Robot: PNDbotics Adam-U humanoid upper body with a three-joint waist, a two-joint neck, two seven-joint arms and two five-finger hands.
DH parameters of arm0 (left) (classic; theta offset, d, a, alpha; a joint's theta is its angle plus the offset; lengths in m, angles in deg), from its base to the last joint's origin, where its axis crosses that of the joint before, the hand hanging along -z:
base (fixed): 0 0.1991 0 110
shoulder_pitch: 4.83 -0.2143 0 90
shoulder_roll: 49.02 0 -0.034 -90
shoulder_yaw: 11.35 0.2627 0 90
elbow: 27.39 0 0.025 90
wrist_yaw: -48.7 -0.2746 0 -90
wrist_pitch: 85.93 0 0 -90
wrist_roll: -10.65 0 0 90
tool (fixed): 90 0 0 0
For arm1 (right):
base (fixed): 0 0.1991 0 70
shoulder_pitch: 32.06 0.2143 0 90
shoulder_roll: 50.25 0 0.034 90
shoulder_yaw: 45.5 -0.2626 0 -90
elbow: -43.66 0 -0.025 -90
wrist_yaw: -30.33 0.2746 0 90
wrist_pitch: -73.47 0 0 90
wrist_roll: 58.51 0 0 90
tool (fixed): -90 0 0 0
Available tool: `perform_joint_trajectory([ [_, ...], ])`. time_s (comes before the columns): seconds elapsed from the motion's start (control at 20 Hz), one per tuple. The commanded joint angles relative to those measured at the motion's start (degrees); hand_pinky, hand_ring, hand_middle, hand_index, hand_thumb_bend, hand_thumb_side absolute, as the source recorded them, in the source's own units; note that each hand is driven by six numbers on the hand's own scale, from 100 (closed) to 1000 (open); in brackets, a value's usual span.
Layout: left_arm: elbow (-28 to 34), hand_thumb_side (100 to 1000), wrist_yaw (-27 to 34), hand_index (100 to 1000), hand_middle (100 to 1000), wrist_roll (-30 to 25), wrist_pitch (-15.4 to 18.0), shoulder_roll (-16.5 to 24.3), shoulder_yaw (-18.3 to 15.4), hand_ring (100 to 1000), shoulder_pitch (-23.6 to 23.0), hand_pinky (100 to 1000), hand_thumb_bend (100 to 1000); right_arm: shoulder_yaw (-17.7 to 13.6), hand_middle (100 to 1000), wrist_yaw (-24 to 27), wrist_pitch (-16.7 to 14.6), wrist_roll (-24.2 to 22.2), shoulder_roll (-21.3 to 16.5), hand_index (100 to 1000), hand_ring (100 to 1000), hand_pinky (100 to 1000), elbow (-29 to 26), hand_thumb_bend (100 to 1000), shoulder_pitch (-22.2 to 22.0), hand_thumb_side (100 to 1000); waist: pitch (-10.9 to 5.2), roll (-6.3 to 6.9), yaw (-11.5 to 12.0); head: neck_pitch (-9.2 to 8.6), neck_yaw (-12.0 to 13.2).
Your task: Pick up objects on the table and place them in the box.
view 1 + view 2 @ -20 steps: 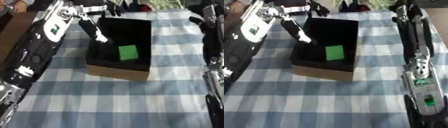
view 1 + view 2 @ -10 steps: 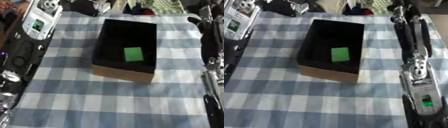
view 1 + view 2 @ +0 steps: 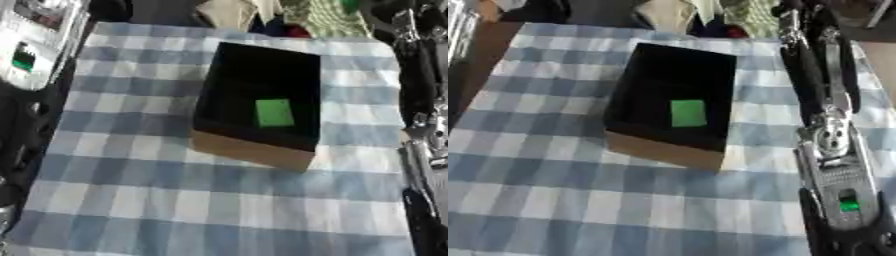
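The box (image 3: 254,150) stands in the middle of the checked table, cardboard outside and black inside. A flat green object (image 3: 274,112) lies on its floor, toward the near right. My left arm (image 3: 35,40) runs up the left edge, its white panel level with the box's far end. A dark shape at the top left edge may be my left hand (image 3: 542,9), well clear of the box. My right arm (image 3: 833,145) lies along the right edge beside the box, a green light on its panel. Its lower end is cut off at the bottom edge, and my right hand's dark fingers reach up at the top right.
The blue and white checked cloth (image 3: 175,200) covers the table, with bare cloth in front of and left of the box. Piled fabric and coloured items (image 3: 289,15) sit beyond the far edge.
My left hand has pulled back from over the box's far left corner, up toward the top left edge. The green object stays in the box. The right arm has moved a little.
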Motion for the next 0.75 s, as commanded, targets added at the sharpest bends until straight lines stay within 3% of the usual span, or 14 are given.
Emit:
perform_joint_trajectory([
  [0.05, 5.23, 202, 3.11, 837, 612, 6.60, -1.46, 1.88, -2.44, 708, -1.16, 898, 100, -0.45, 706, -0.64, -0.18, 0.41, -0.10, 920, 880, 848, -1.54, 100, 1.20, 765, -1.45, -0.12, 0.35, -0.59, -0.25],
  [0.4, 13.39, 202, 5.61, 851, 631, 19.63, 0.38, 3.50, -5.38, 713, -9.73, 975, 101, -0.77, 710, -2.12, -0.74, 1.48, -0.60, 915, 880, 848, -2.67, 100, 1.87, 686, -1.31, -0.56, 1.40, -0.42, -1.33],
  [0.75, 13.97, 236, 6.41, 866, 651, 26.09, 12.69, 4.51, -6.66, 721, -18.09, 983, 137, -0.76, 721, -4.89, -2.06, 3.72, -1.29, 910, 881, 850, -4.54, 100, 2.77, 619, -0.69, -0.87, 2.12, 0.18, -1.82],
])
